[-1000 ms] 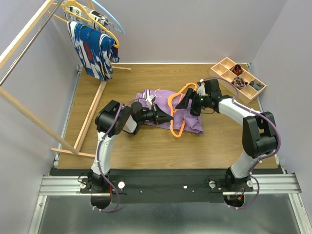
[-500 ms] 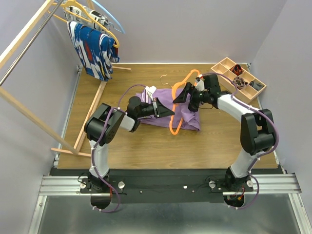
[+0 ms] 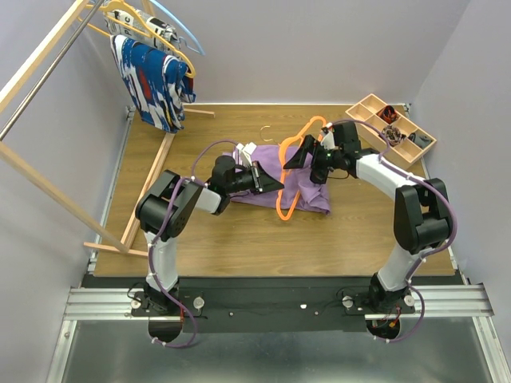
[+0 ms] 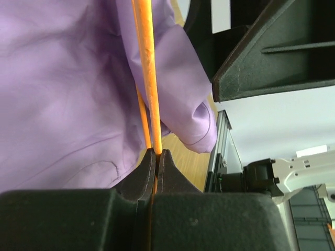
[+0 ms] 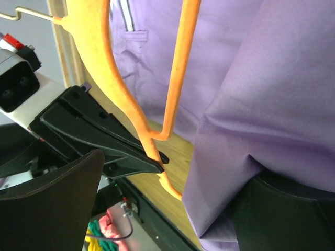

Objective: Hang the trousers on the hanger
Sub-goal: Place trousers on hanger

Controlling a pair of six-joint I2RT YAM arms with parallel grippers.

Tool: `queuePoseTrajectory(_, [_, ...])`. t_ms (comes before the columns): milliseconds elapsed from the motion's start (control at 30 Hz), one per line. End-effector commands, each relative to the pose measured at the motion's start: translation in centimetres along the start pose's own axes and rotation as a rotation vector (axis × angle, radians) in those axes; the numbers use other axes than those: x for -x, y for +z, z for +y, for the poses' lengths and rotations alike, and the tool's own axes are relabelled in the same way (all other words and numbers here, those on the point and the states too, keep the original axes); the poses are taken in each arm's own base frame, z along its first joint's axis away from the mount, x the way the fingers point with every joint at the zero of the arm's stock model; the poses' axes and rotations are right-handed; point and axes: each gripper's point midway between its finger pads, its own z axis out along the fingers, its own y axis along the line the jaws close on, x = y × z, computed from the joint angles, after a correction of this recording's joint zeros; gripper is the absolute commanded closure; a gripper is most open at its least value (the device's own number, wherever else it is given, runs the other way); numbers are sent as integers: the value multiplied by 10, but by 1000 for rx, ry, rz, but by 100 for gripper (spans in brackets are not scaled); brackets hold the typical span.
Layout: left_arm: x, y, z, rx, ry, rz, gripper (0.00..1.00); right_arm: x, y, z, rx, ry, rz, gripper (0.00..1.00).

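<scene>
The lilac trousers (image 3: 299, 179) lie crumpled on the wooden table. The bright orange hanger (image 3: 289, 187) stands tilted over them, partly lifted. My left gripper (image 3: 275, 183) is shut on a thin bar of the hanger; in the left wrist view its jaws (image 4: 157, 152) pinch the hanger (image 4: 149, 78) beside the trousers (image 4: 63, 94). My right gripper (image 3: 307, 159) is open at the trousers' right part. In the right wrist view (image 5: 175, 178) the trousers (image 5: 272, 78) drape over one finger, and the hanger (image 5: 112, 78) hangs between the fingers, untouched by them.
A wooden clothes rack (image 3: 148, 191) stands at the left with a blue, white and red garment (image 3: 152, 84), a yellow-orange hanger (image 3: 136, 24) and a light blue hanger (image 3: 182, 32). A wooden compartment tray (image 3: 363, 112) sits at the back right.
The left gripper rose a little and turned, tilting the hanger. In the last half second almost nothing moved.
</scene>
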Motion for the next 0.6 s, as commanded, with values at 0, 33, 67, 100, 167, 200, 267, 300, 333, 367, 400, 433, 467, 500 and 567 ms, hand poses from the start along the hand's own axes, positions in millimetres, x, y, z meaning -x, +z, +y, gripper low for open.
queuePoseTrajectory(0, [29, 5, -16, 5, 77, -86, 100, -2, 0, -29, -139, 6, -33, 0])
queuePoseTrajectory(33, [28, 5, -14, 11, 72, -80, 100, -2, -1, -39, -184, 11, -45, 0])
queuePoseTrajectory(67, [29, 5, -14, 15, 73, -81, 100, -3, -2, -42, -197, 11, -46, 0])
queuePoseTrajectory(100, [29, 5, -12, 23, 71, -81, 100, -3, -2, -45, -211, 15, -49, 0])
queuePoseTrajectory(167, [28, 5, -9, 40, 77, -75, 100, -5, -4, -52, -247, 18, -49, 0])
queuePoseTrajectory(200, [28, 5, -8, 46, 80, -74, 100, -5, -4, -53, -256, 17, -47, 0])
queuePoseTrajectory(267, [28, 5, -6, 60, 80, -68, 100, -4, -8, -55, -279, 8, -52, 0])
queuePoseTrajectory(300, [28, 5, -5, 66, 77, -71, 100, -3, -10, -53, -279, 2, -57, 0])
queuePoseTrajectory(333, [28, 5, -4, 70, 75, -68, 100, -2, -12, -52, -282, -3, -60, 0])
queuePoseTrajectory(367, [28, 6, -4, 74, 73, -69, 100, -1, -15, -48, -275, -9, -68, 0])
queuePoseTrajectory(400, [29, 6, -3, 76, 73, -69, 100, 1, -17, -44, -268, -15, -73, 0])
queuePoseTrajectory(433, [29, 6, -2, 80, 69, -68, 100, 0, -18, -41, -259, -16, -66, 0])
queuePoseTrajectory(467, [29, 6, -2, 82, 69, -70, 100, 0, -20, -38, -250, -16, -67, 0])
queuePoseTrajectory(500, [30, 7, -1, 83, 73, -69, 100, 1, -22, -32, -237, -24, -69, 0])
queuePoseTrajectory(567, [29, 7, 0, 90, 70, -66, 100, -2, -24, -29, -227, -17, -56, 0])
